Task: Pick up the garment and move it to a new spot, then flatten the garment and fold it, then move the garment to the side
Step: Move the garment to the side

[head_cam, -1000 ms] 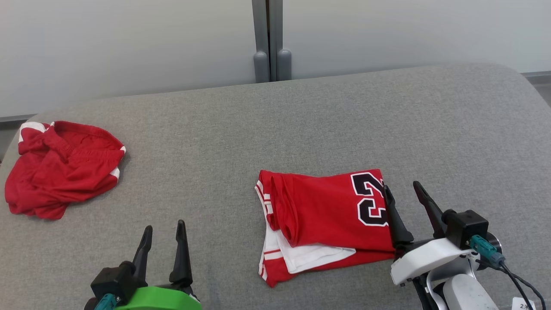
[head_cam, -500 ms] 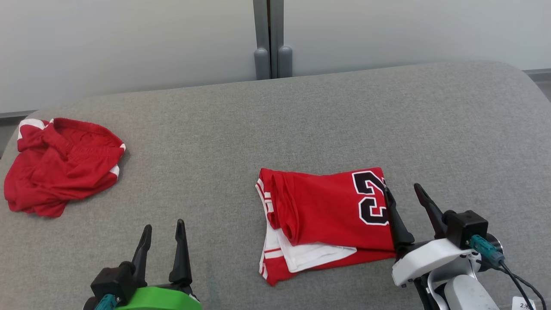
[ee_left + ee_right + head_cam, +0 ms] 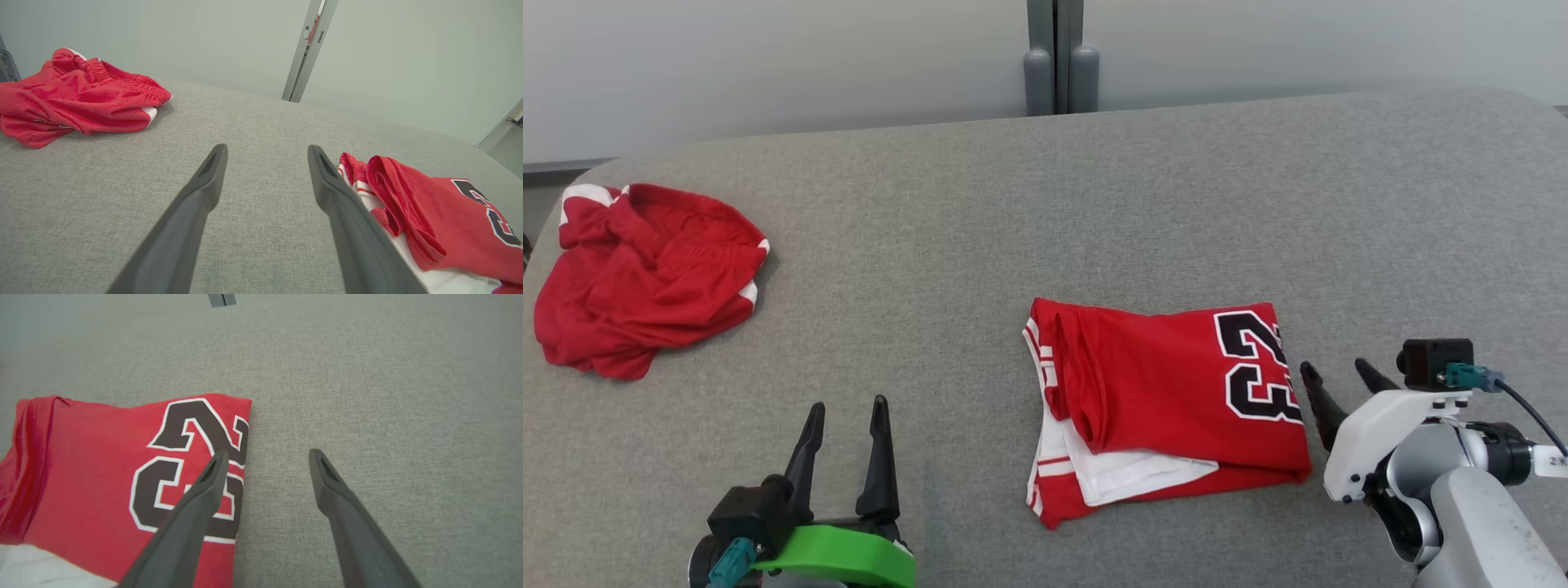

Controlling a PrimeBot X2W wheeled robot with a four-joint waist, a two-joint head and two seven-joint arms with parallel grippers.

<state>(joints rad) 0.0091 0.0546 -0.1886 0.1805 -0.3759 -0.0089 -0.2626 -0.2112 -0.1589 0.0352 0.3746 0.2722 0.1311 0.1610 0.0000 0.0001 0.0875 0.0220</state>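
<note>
A folded red jersey (image 3: 1168,400) with a black "23" and white trim lies flat on the grey cushion, right of centre; it also shows as the jersey (image 3: 122,469) and at the right as the jersey (image 3: 429,220). My right gripper (image 3: 1339,380) is open just beside its right edge, above the surface, holding nothing; in the right wrist view the right gripper (image 3: 265,455) has its left finger over the number. My left gripper (image 3: 847,408) is open and empty at the lower left, well clear of the jersey, and the left gripper (image 3: 265,151) points across bare cushion.
Crumpled red shorts (image 3: 645,278) with white trim lie at the far left of the grey cushion (image 3: 1045,212), also seen as the shorts (image 3: 77,102). A pale wall with a grey vertical post (image 3: 1060,57) rises behind the cushion's back edge.
The head camera has shifted, so the whole scene sits differently. My right gripper has drawn back from the jersey's right edge toward me and to the right. The left gripper is unchanged.
</note>
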